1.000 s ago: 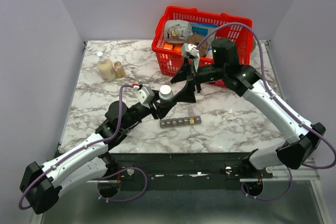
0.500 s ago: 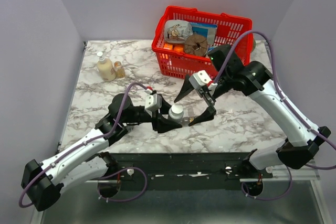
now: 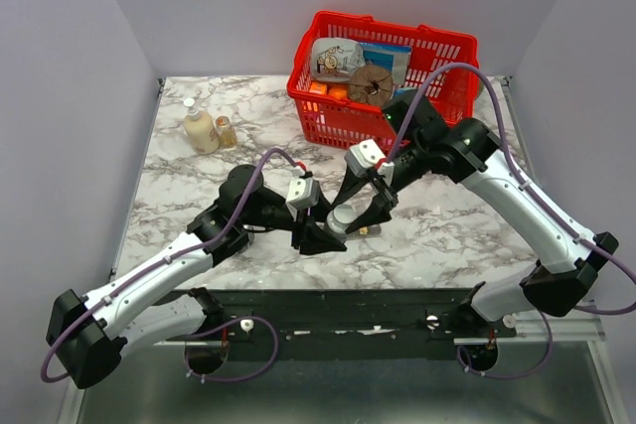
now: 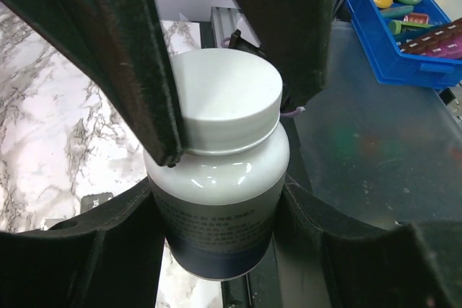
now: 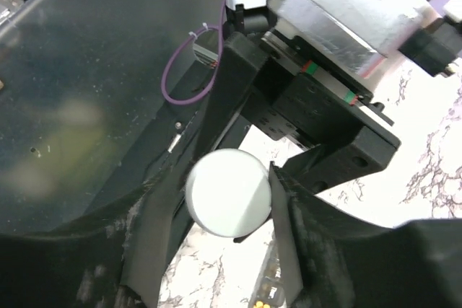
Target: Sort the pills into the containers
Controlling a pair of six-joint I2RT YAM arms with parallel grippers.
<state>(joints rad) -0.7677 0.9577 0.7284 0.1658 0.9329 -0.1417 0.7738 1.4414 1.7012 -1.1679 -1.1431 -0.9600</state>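
Twisting from here could go wrong: my left gripper (image 3: 320, 236) clamps the pill bottle (image 4: 220, 200), my right gripper (image 3: 364, 208) pinches its white cap (image 5: 228, 191). If the body slips, pills could spill past the pill organiser strip (image 5: 264, 295), to the lower right of the cap.

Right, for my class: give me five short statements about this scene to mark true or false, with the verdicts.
1. The left gripper holds a white pill bottle by its body. True.
2. The bottle's lid has been taken off. False: the white cap is on the bottle.
3. The right gripper has a finger on either side of the cap. True.
4. The red basket has nothing in it. False: it holds packets and other items.
5. Two small bottles stand together at the far left of the marble table. True.
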